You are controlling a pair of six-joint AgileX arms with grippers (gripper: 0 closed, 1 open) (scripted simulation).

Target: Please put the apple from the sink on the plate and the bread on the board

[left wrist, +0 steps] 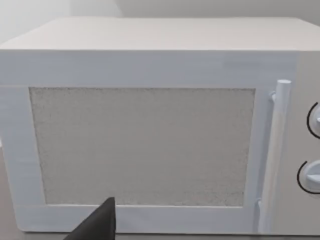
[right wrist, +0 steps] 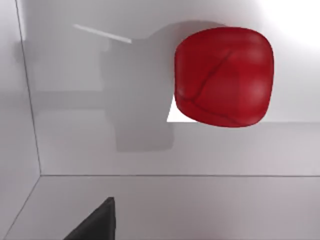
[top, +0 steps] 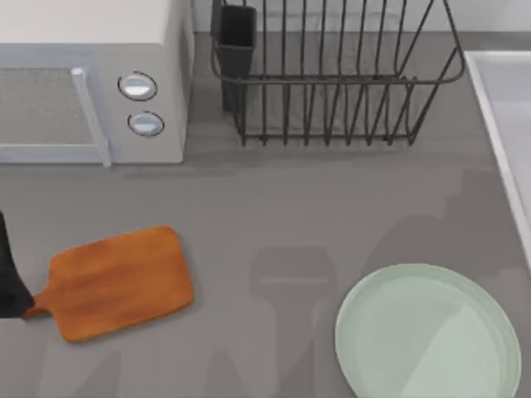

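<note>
Right jaws above apple [right wrist: 223, 76] in sink [right wrist: 100, 150]

The apple [right wrist: 224, 76] lies on the pale floor of the sink [right wrist: 100, 140], glossy red with a dark crease across its face. A dark fingertip [right wrist: 97, 222] of the right gripper shows at seven o'clock of the apple, apart from it.

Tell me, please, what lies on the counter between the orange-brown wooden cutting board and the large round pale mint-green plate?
Nothing: the top view shows bare grey counter, crossed by shadows, between the board and the plate.
</note>
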